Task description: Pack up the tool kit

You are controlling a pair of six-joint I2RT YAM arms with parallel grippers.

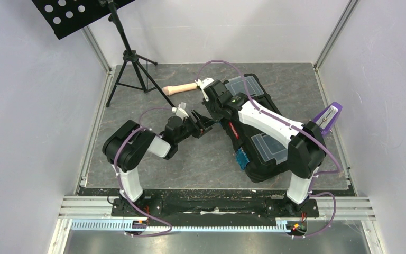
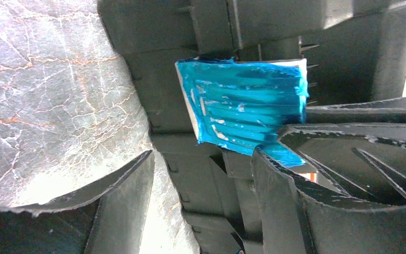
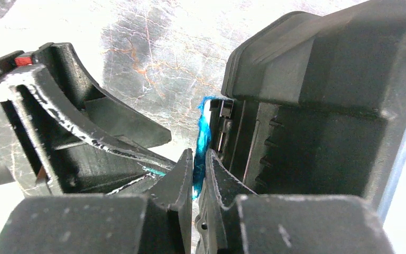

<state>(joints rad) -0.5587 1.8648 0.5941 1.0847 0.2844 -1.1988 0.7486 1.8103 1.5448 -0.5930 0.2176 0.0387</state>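
R gripper (image 3: 196, 159) pinched tight on toolbox (image 1: 259, 170) blue latch (image 3: 203, 132); L gripper (image 2: 203, 159) fingers spread wide by same latch; red handle label (image 1: 233, 131) text unreadable

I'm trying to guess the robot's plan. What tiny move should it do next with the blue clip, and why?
Probably the right gripper should swing the blue latch flat against the toolbox to fasten it. Its jaws are pinching the latch's thin edge, the latch sticks out from the box wall, and the lid looks down.
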